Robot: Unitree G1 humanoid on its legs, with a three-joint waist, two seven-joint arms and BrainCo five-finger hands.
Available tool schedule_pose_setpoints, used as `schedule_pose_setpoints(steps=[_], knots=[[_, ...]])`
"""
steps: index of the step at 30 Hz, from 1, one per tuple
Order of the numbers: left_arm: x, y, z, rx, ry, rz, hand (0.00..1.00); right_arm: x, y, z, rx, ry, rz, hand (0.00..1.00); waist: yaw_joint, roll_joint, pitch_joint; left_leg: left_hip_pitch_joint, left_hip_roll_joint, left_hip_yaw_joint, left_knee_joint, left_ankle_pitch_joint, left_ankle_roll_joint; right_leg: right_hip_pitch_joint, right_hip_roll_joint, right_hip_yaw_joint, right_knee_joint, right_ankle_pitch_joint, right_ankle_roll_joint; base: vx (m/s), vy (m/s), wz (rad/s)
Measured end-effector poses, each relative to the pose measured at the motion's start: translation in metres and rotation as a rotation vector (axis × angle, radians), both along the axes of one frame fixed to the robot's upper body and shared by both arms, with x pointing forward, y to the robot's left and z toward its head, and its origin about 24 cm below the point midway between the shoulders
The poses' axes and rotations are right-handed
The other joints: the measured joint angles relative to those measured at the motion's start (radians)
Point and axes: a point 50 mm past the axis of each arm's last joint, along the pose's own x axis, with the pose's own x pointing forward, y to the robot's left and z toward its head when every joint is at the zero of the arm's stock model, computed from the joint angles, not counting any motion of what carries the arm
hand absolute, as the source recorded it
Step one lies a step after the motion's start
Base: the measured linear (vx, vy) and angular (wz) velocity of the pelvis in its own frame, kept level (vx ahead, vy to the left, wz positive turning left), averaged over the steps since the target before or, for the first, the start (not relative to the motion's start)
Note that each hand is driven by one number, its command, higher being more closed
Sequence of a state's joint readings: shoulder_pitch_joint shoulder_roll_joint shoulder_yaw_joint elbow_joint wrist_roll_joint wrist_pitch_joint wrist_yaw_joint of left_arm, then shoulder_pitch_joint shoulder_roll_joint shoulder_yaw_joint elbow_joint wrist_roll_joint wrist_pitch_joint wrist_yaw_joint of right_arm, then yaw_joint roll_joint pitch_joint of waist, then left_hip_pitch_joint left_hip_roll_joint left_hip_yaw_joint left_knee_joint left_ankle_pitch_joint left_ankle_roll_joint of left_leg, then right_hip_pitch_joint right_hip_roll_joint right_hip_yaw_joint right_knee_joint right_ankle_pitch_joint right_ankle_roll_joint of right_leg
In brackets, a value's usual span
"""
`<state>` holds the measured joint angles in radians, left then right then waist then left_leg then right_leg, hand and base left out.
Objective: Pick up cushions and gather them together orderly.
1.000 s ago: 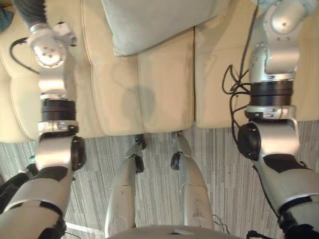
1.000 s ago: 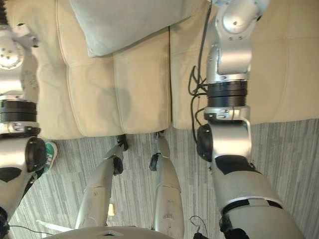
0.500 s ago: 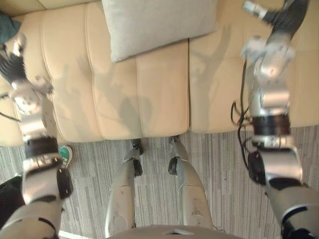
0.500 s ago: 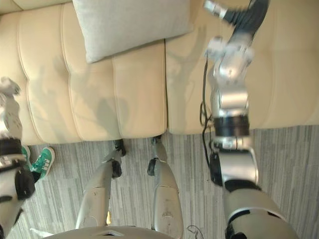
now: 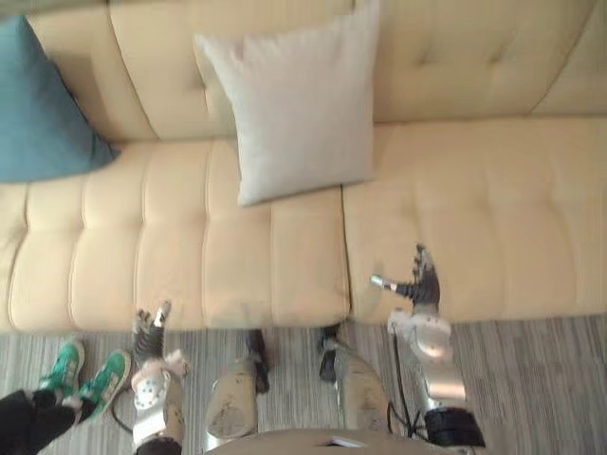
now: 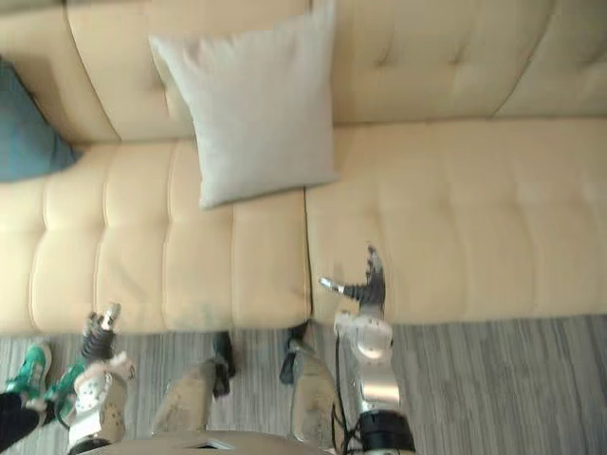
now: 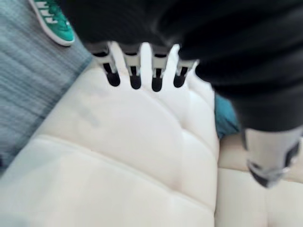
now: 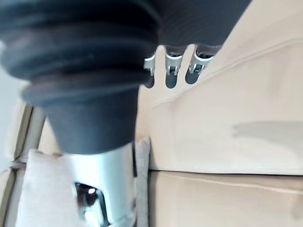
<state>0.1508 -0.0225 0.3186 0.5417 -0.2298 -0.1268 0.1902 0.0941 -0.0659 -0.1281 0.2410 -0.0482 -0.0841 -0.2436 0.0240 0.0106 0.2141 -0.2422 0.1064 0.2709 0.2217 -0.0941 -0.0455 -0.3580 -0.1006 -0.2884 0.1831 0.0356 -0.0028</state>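
**Both hands empty and low, the two cushions apart on the sofa**

The pale grey cushion (image 5: 294,114) leans against the backrest of the cream sofa (image 5: 493,218), near the middle. Its lower edge rests on the seat, just left of the seam between the two seat parts. The blue cushion (image 5: 43,109) is at the left end of the sofa, also against the backrest, well apart from the grey one.

The right hand (image 5: 421,282) is over the front part of the right seat. Its fingers are straight, the thumb is spread to the side, and it holds nothing. The left hand (image 5: 149,330) is low at the front edge of the left seat. In its wrist view its fingers are straight, side by side, and empty.

A person's green shoes (image 5: 83,372) stand on the striped grey carpet (image 5: 541,379), near the left hand.
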Motion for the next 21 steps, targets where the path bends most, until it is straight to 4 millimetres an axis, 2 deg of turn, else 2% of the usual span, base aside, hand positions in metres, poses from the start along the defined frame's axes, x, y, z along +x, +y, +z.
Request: schedule_pose_setpoints(steps=[4, 9, 12, 15, 16, 17, 18, 19, 20, 21], knots=[[-0.031, -0.016, -0.035, -0.069, 0.208, -0.056, 0.0, -0.038, -0.005, -0.055, 0.049, 0.265, -0.049, 0.0, -0.004, -0.014, -0.08, 0.083, -0.001, 0.002, -0.037, -0.01, -0.005, 0.083, 0.007, -0.001, -0.04, -0.007, 0.007, 0.05, 0.028, -0.04], [-0.067, -0.024, -0.057, -0.11, 0.397, -0.066, 0.0, -0.073, -0.011, -0.094, 0.095, 0.495, -0.105, 0.0, -0.007, -0.018, -0.125, 0.178, -0.014, 0.028, -0.089, -0.012, -0.008, 0.204, 0.035, 0.044, -0.193, 0.082, 0.023, 0.07, 0.059, -0.2], [-0.069, -0.018, -0.058, -0.09, 0.418, -0.097, 0.0, -0.072, -0.011, -0.1, 0.11, 0.531, -0.09, 0.0, -0.007, -0.02, -0.126, 0.193, -0.026, 0.058, -0.087, -0.017, -0.007, 0.216, 0.039, 0.094, -0.236, 0.126, 0.027, 0.02, 0.052, -0.43], [-0.065, -0.011, -0.056, -0.06, 0.416, -0.111, 0.0, -0.065, -0.005, -0.102, 0.113, 0.545, -0.057, 0.0, -0.007, -0.024, -0.113, 0.186, -0.03, 0.059, -0.051, -0.035, 0.003, 0.187, 0.042, 0.121, -0.189, 0.133, 0.031, -0.07, 0.07, -0.4], [-0.06, -0.007, -0.053, -0.047, 0.402, -0.11, 0.0, -0.061, 0.001, -0.102, 0.092, 0.555, -0.012, 0.0, 0.0, -0.038, -0.102, 0.17, -0.031, 0.055, -0.027, -0.039, 0.02, 0.146, 0.041, 0.144, -0.145, 0.158, 0.064, -0.14, 0.058, -0.44], [-0.058, -0.006, -0.053, -0.045, 0.397, -0.106, 0.0, -0.06, 0.003, -0.102, 0.087, 0.557, 0.001, 0.0, 0.01, -0.035, -0.101, 0.171, -0.029, 0.052, -0.032, -0.04, 0.028, 0.146, 0.049, 0.152, -0.159, 0.187, 0.093, -0.15, 0.043, -0.48], [-0.057, -0.005, -0.052, -0.043, 0.388, -0.095, 0.0, -0.055, 0.004, -0.1, 0.08, 0.549, 0.014, 0.0, 0.02, -0.016, -0.094, 0.16, 0.0, 0.066, -0.035, -0.035, 0.036, 0.141, 0.044, 0.145, -0.116, 0.152, 0.088, -0.15, 0.07, 0.01], [-0.056, -0.002, -0.051, -0.04, 0.38, -0.081, 0.0, -0.056, 0.007, -0.101, 0.088, 0.557, 0.016, 0.0, 0.014, -0.02, -0.089, 0.143, -0.003, 0.042, -0.031, -0.015, 0.044, 0.072, -0.021, 0.081, 0.331, -0.122, 0.039, -0.15, 0.07, 0.2], [-0.057, -0.001, -0.051, -0.037, 0.381, -0.077, 0.0, -0.058, 0.007, -0.102, 0.089, 0.561, 0.014, 0.0, 0.013, -0.013, -0.085, 0.144, -0.004, 0.036, -0.03, -0.012, 0.045, 0.076, -0.031, 0.077, 0.381, -0.144, 0.052, -0.14, 0.038, 0.57], [-0.064, 0.004, -0.052, -0.033, 0.403, -0.049, 0.0, -0.063, 0.008, -0.106, 0.096, 0.584, 0.012, 0.0, 0.015, -0.021, -0.091, 0.146, -0.01, 0.019, -0.031, 0.003, 0.049, 0.114, -0.062, 0.074, 0.508, -0.191, 0.089, -0.07, -0.069, 0.37]])
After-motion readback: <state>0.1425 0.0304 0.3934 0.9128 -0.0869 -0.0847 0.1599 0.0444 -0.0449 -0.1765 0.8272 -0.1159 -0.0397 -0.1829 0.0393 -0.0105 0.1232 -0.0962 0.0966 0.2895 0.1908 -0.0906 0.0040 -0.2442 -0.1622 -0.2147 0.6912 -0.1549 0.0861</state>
